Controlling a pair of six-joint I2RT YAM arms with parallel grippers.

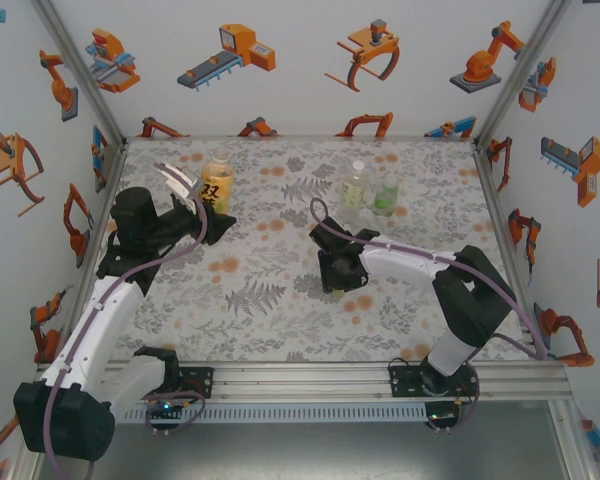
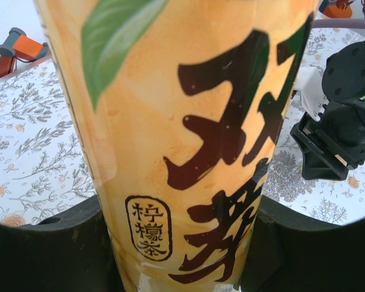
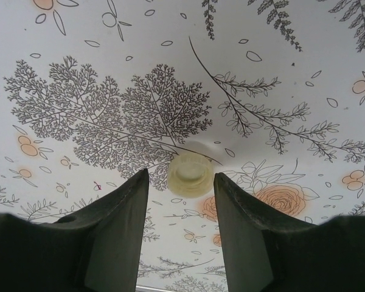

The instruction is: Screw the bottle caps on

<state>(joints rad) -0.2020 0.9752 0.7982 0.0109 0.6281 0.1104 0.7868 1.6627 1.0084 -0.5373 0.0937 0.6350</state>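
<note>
Your left tool (image 1: pixel 212 207) is pressed tight on the clear plastic bottle of amber drink with the yellow printed label (image 1: pixel 217 178), which is held upright well above the floral-print counter (image 1: pixel 260 300). Well to the right of that amber bottle and nearer you, your right tool (image 1: pixel 337 280) hangs low with its fingers spread. The small round pale yellow plastic cap (image 3: pixel 190 175) lies on the counter between the fingertips, seemingly touching neither. The cap is low and light, so an off-centre close could flick it away or pinch it crooked, and a tilted cap would likely cross-thread. Pushing down hard on the neck could tip the amber bottle in its grip and spill it. The pale yellowish clear bottle (image 1: pixel 354 185) and green clear bottle (image 1: pixel 385 197), right of the amber bottle, could be knocked by a wide swing
</note>
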